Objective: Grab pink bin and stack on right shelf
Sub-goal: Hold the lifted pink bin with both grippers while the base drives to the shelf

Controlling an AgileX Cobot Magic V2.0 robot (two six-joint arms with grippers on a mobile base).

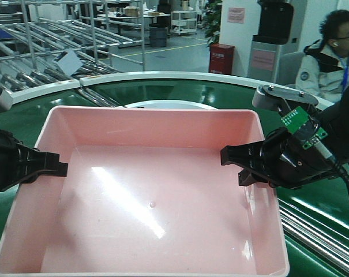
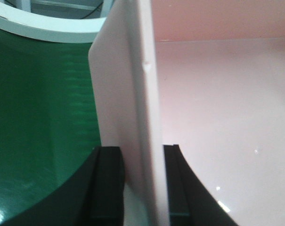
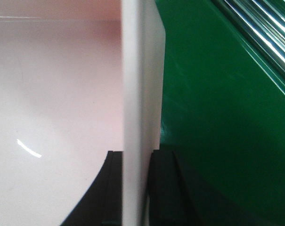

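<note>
The pink bin (image 1: 151, 202) fills the near middle of the front view, over the green belt. My left gripper (image 1: 57, 166) is shut on the bin's left wall, one finger inside and one outside. The left wrist view shows the wall (image 2: 133, 94) between the black fingers (image 2: 109, 179). My right gripper (image 1: 233, 164) is shut on the bin's right wall. The right wrist view shows that wall (image 3: 137, 94) pinched between its fingers (image 3: 163, 183). The bin is empty. The dark right shelf is out of view.
The green round conveyor belt (image 1: 162, 91) with a white rim lies under and behind the bin. Metal rollers (image 1: 318, 231) run along the near right. A seated person (image 1: 330, 57) is at the far right. Roller racks (image 1: 47, 52) stand at the back left.
</note>
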